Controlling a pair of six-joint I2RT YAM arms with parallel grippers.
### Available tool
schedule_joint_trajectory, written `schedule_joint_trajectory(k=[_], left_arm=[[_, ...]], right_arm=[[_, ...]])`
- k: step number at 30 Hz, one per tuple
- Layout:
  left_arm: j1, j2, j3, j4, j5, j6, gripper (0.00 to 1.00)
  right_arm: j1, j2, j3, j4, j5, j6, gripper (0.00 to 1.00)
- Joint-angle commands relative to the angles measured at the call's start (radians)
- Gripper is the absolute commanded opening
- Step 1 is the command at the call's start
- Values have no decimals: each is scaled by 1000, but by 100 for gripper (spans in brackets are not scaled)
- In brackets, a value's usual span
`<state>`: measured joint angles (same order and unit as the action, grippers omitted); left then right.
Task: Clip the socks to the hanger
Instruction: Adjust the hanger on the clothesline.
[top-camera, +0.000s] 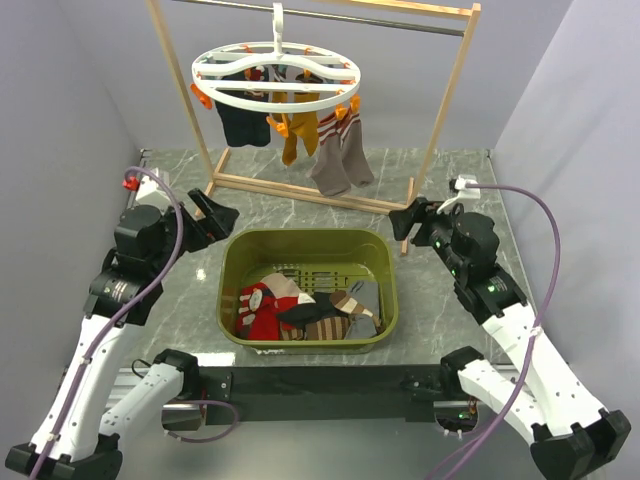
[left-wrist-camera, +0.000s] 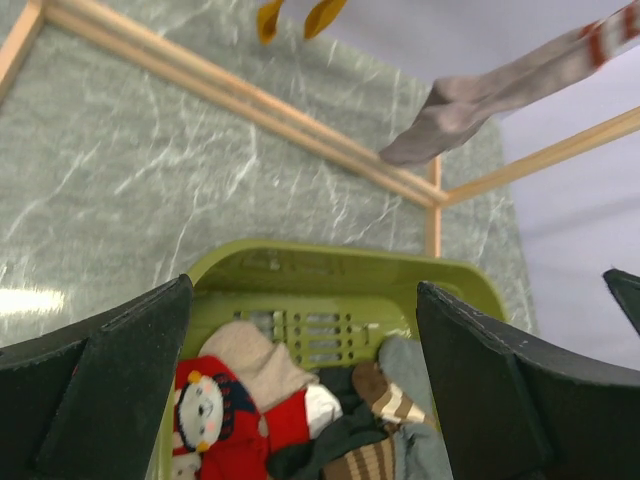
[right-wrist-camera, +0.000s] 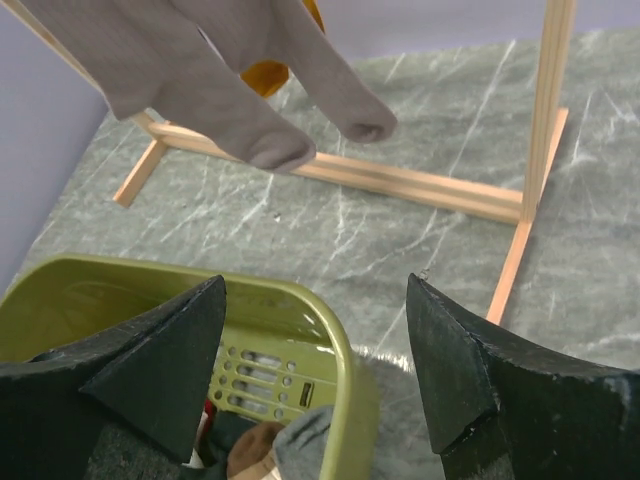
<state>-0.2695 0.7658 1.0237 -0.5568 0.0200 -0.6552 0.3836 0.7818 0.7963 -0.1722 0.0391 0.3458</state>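
Observation:
The white round hanger (top-camera: 275, 72) hangs by its hook from the rack's rod, with orange clips. A dark navy sock (top-camera: 240, 122), a mustard sock (top-camera: 292, 135) and grey-taupe socks (top-camera: 340, 155) hang from it. More socks lie in the green basket (top-camera: 385, 300): a red one with a snowman (top-camera: 262, 305), a brown striped one (top-camera: 330, 325), and dark and grey ones. The red sock (left-wrist-camera: 225, 420) also shows in the left wrist view. My left gripper (top-camera: 222, 215) is open and empty at the basket's back left. My right gripper (top-camera: 405, 222) is open and empty at its back right.
A wooden-framed garment rack (top-camera: 445, 110) with a metal rod stands at the back; its base bars (top-camera: 300, 192) lie on the grey marble table behind the basket. Grey walls close in on both sides. Purple cables run along both arms.

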Motion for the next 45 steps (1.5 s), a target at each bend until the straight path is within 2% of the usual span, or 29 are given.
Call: schedule_joint_trajectory(k=[1,6,10,15,18,21,25,31,35,42,45], left_arm=[[0,-23,64,81,-17,14,99],[0,-16,110,167,-3,25,99],[0,68,220,276,46,-7,99],[0,251,467,232,9,-139,99],[0,335,538,180,-17,-245,99],[0,359,530,202,-51,-328,99],[0,360,493,339,-45,-423,95],[0,432,614,285,-86,-475,95],[0,458,615,299,-84,-560,95],[3,520,676,294,-112,-633,82],[16,541,694,304,-111,-649,70]], right_arm=[[5,33,98,53,-11,-50,79],[5,100,167,109,-18,-123,79],[5,171,257,169,-21,-146,79],[5,278,379,169,-15,-197,79],[5,303,391,223,-25,-263,79],[5,335,428,250,-33,-335,79],[5,393,486,275,-35,-390,79],[15,476,573,257,-91,-453,78],[34,505,603,277,-73,-507,78],[57,550,672,273,-82,-505,77],[70,556,687,266,-70,-505,78]])
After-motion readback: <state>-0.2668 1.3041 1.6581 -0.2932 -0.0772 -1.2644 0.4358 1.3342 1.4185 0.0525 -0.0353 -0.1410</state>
